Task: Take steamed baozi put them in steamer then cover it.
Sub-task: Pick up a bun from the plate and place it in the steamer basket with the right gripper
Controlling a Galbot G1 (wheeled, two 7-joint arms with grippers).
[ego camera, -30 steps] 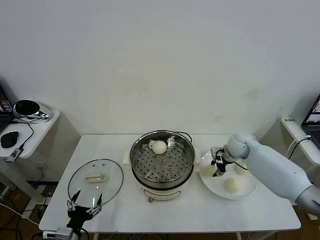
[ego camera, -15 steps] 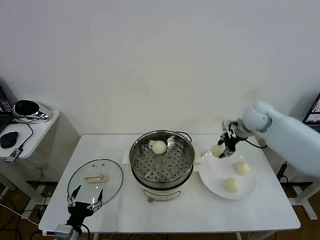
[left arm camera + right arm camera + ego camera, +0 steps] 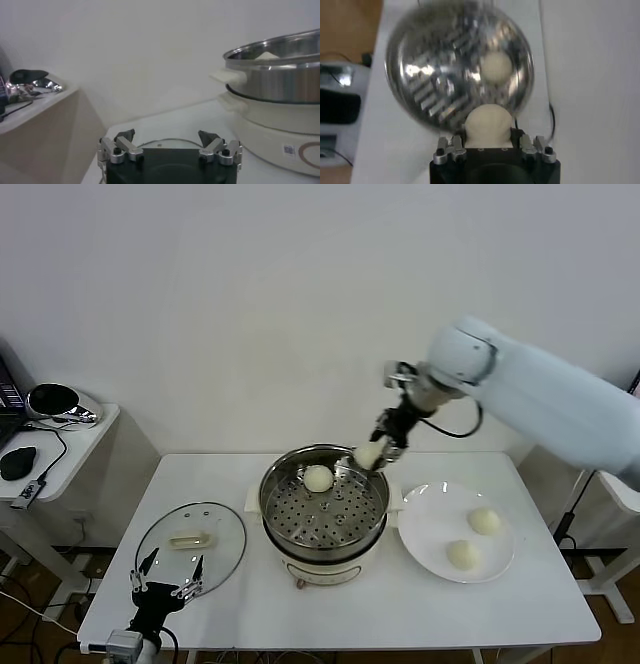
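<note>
My right gripper [image 3: 372, 452] is shut on a cream-white baozi [image 3: 368, 455] and holds it in the air over the far right rim of the steamer [image 3: 375, 524]. The right wrist view shows that baozi [image 3: 487, 125] between the jaws with the steel basket [image 3: 427, 95] below. One baozi [image 3: 318, 478] lies at the back of the basket and shows in the right wrist view [image 3: 496, 66]. Two baozi [image 3: 484, 520] [image 3: 461, 555] lie on the white plate [image 3: 425, 519]. The glass cover [image 3: 215, 559] lies flat at the left. My left gripper [image 3: 165, 586] is open, parked at the table's front left.
A side table [image 3: 75, 444] at the far left holds a mouse, cables and a shiny object. The steamer's side handle [image 3: 229, 77] and pot base [image 3: 280, 130] stand to one side in the left wrist view.
My right gripper lifted a baozi off the plate and carried it left and up to above the steamer's far right rim. The left arm barely moved.
</note>
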